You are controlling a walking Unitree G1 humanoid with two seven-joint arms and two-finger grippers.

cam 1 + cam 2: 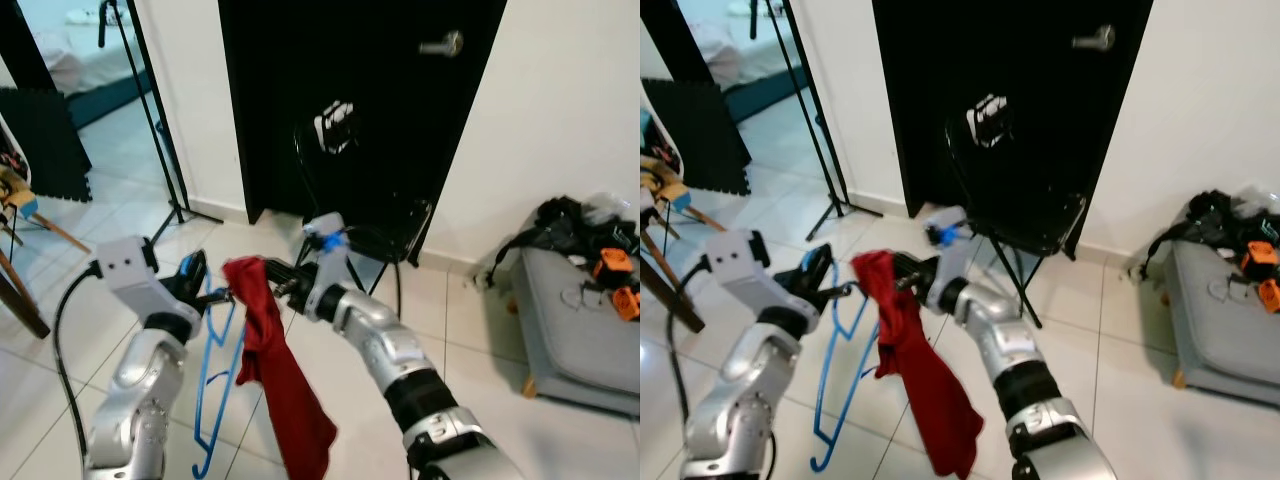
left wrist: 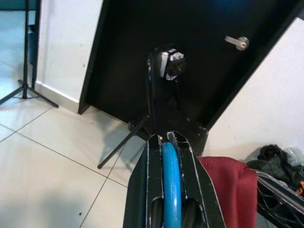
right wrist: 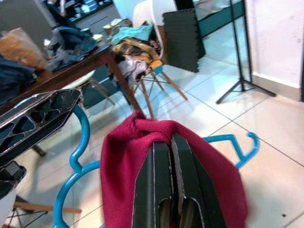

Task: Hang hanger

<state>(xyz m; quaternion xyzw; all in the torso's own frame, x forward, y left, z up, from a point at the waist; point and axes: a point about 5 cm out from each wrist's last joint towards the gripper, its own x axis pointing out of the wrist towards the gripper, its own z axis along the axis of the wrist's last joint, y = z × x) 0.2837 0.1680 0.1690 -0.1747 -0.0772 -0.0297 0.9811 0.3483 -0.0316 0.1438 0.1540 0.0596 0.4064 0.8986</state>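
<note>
Each gripper held its own load, and that was where the risk lay. On the left, the left gripper point(image 1: 197, 272) held the blue plastic hanger point(image 1: 215, 375) near its hook, fingers pressed together on the blue rod, as the left wrist view showed plainly. The hanger hung down tilted over the tiled floor point(image 1: 90, 260), with most of its frame dangling free below the grip. Just to its right, the red cloth point(image 1: 280, 375) hung from the right gripper in front of the hanger and fell in a long fold. The right gripper point(image 1: 272, 277) met it from the right, its fingers closed on the top of the cloth, seemingly pinching fabric rather than plastic.

By my judgement, if the two arms moved apart or at different speeds, the cloth would go along with the right gripper. With so narrow a grip near the hook, the hanger might also swing or twist as the robot moved. Further right stood a black folding chair point(image 1: 385, 225) before the black door point(image 1: 400, 90), close enough that the dangling frame or cloth could snag on it. No rail to hang from was evident.
</note>
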